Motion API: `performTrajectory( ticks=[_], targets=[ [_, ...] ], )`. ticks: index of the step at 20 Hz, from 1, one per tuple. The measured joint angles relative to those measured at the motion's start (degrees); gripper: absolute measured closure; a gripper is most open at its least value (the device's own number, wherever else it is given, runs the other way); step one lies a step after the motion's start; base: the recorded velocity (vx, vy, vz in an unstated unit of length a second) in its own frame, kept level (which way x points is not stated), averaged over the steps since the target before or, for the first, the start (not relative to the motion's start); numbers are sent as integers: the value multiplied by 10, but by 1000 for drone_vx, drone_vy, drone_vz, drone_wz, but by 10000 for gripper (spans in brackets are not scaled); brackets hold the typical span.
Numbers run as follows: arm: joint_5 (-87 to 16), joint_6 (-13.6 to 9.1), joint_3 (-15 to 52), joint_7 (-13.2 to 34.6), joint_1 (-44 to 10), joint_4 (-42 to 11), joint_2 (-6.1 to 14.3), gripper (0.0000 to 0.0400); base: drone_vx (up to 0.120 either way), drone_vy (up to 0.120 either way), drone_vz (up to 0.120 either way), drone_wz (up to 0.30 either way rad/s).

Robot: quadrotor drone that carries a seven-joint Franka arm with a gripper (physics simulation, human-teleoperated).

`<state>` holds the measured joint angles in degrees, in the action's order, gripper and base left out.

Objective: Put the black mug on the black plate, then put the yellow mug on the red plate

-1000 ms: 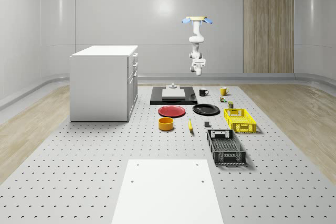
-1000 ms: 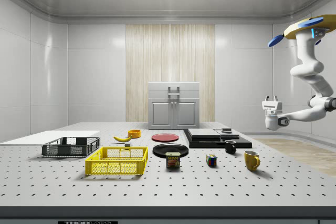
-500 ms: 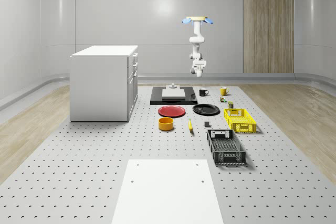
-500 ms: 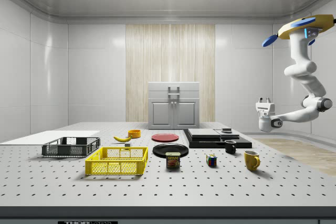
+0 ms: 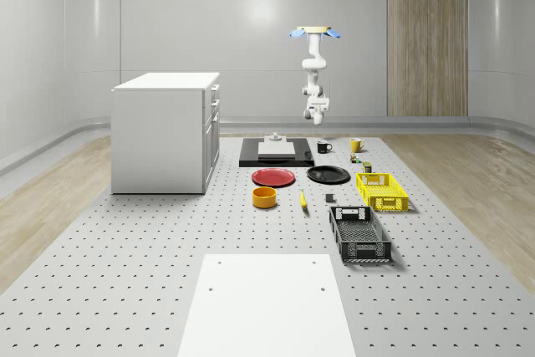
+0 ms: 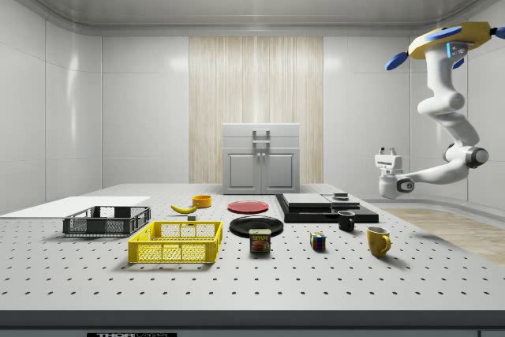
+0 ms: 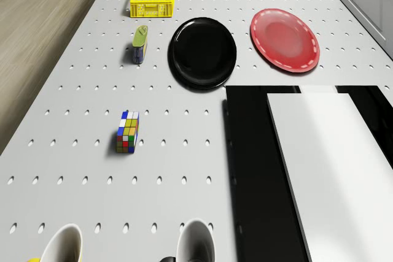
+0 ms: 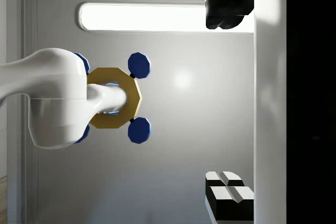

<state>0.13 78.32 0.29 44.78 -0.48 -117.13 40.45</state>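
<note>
The drone (image 6: 446, 39) hovers high beyond the black mug (image 6: 346, 221), which stands on the tabletop (image 6: 316, 274) near the black plate (image 7: 202, 52). The gripper (image 6: 387, 151) points upward, spread, empty. Judgement: swing it down, approach the rim vertically.

We see the black mug (image 6: 346, 221) standing upright on the tabletop (image 6: 331, 274), just beside the black slab. The yellow mug (image 6: 378, 241) stands upright near it. The black plate (image 7: 202, 52) and the red plate (image 7: 285, 39) lie flat side by side, apart, both bare.
</note>
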Motion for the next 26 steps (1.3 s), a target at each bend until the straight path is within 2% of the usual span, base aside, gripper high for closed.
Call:
performTrajectory(
  ticks=[13, 19, 26],
  targets=[
    [-3, 5, 3, 0, -1, -4, 4, 0, 120, 0, 0, 0],
    [-11, 8, 8, 1, -3, -5, 6, 0, 0, 0, -33, 0],
    [-36, 11, 26, 4, -9, -8, 8, 0, 0, 0, -120, 0]
  ],
)
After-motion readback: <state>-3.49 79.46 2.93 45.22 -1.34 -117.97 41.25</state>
